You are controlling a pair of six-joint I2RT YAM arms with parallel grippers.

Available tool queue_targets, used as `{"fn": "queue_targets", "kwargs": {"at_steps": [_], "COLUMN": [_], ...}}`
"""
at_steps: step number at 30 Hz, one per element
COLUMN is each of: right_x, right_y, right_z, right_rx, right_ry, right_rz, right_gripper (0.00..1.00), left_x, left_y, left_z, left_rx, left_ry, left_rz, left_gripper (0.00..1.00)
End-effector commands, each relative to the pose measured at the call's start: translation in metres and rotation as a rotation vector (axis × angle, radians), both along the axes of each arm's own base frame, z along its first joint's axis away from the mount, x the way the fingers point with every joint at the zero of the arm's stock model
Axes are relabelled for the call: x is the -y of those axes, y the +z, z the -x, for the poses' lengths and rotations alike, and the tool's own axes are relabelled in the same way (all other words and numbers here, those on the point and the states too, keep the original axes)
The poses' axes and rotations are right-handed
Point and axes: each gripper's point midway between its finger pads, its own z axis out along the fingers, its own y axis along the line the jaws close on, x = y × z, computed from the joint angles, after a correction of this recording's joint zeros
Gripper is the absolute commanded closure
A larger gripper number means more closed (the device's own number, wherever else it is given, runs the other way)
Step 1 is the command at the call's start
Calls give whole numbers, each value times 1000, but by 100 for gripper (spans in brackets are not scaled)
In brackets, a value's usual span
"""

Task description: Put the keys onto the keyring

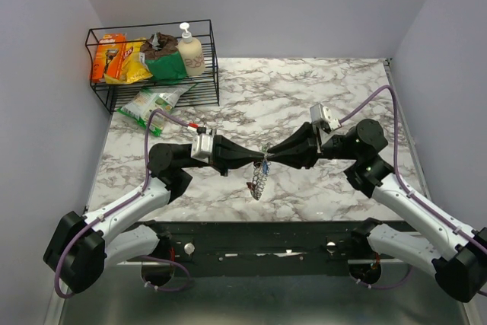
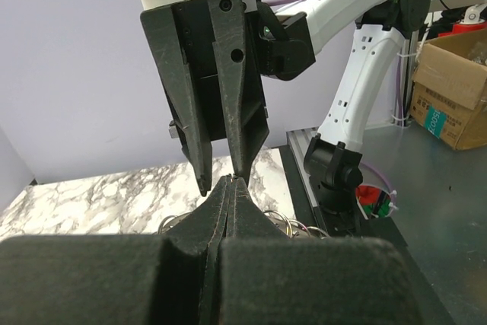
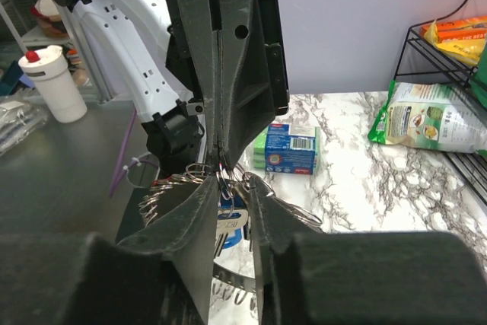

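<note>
Both grippers meet above the middle of the marble table. My left gripper (image 1: 261, 159) is shut, its tips (image 2: 230, 180) pinching a thin wire loop of the keyring (image 1: 257, 183), which hangs below them. In the right wrist view the ring's toothed rim (image 3: 228, 281) shows low between my fingers. My right gripper (image 1: 271, 157) is closing and nearly shut, its tips (image 3: 232, 182) standing on either side of the hanging loops and the keys (image 3: 232, 222), one with a blue head. Silvery loops (image 2: 283, 223) show behind my left fingers. Whether the right fingers touch the keys I cannot tell.
A black wire basket (image 1: 214, 58) with snack packs and a soap bottle stands at the back left, and a green snack bag (image 1: 152, 103) lies in front of it. A green and blue box (image 3: 293, 148) lies on the marble beyond the grippers.
</note>
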Motion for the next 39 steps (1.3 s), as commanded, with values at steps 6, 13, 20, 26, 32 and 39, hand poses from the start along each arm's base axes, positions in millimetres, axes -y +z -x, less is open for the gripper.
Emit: {"fn": "queue_targets", "kwargs": {"at_steps": [6, 13, 20, 26, 32, 39], "right_x": [-1, -1, 1, 1, -2, -5], "right_y": [-1, 0, 2, 4, 1, -12], "right_z": [4, 6, 3, -5, -9, -21], "right_rx": [22, 34, 40, 43, 3, -27], "right_ry": [40, 47, 27, -14, -1, -3], "right_rz": [-2, -1, 21, 64, 132, 236], "right_gripper": [93, 99, 99, 99, 99, 99], "left_x": [-5, -4, -3, 0, -3, -14], "left_y": [19, 20, 19, 9, -1, -21], "left_z": [7, 6, 2, 1, -9, -29], "left_rx": [50, 49, 42, 7, 17, -46], "left_ry": [-17, -18, 8, -2, 69, 184], "left_rz": [78, 75, 24, -96, -247, -493], "left_gripper": [100, 100, 100, 66, 45, 42]}}
